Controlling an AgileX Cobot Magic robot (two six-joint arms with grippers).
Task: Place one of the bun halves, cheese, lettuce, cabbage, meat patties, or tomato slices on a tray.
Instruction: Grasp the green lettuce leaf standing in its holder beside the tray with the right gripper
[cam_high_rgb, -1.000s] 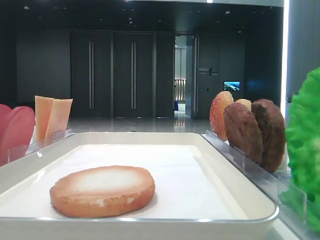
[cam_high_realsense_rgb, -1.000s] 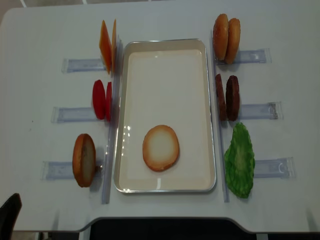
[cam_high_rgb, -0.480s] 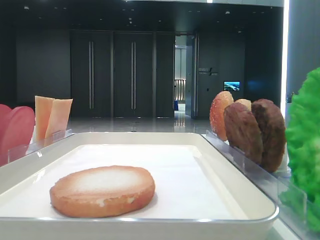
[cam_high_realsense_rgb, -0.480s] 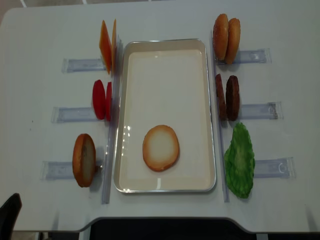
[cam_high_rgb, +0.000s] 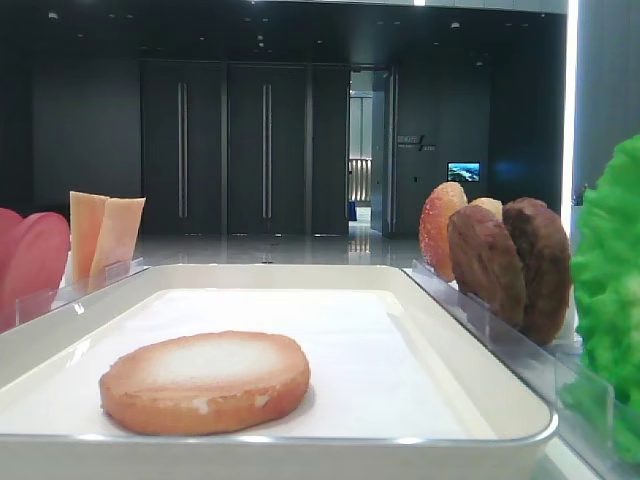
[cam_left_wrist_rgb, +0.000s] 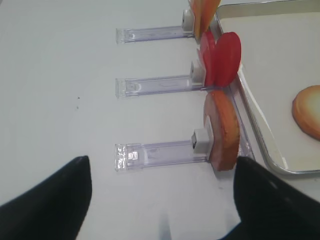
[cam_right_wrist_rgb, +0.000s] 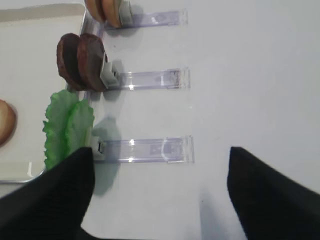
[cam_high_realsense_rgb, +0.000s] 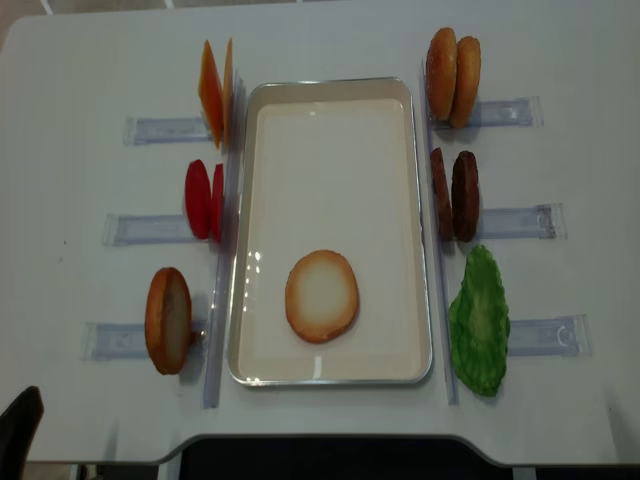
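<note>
on tray (cam_high_realsense_rgb: 420, 230): round toasted bun half (cam_high_realsense_rgb: 321, 295), flat, glossy rim around
right gripper (cam_right_wrist_rgb: 160, 195): blunt black fingers spread apart
left gripper (cam_left_wrist_rgb: 162, 200): apparently spread too

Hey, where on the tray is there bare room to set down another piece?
The tray liner is bare from the far rim down to the bun half lying near the front. Only narrow strips remain beside and in front of that bun.
</note>
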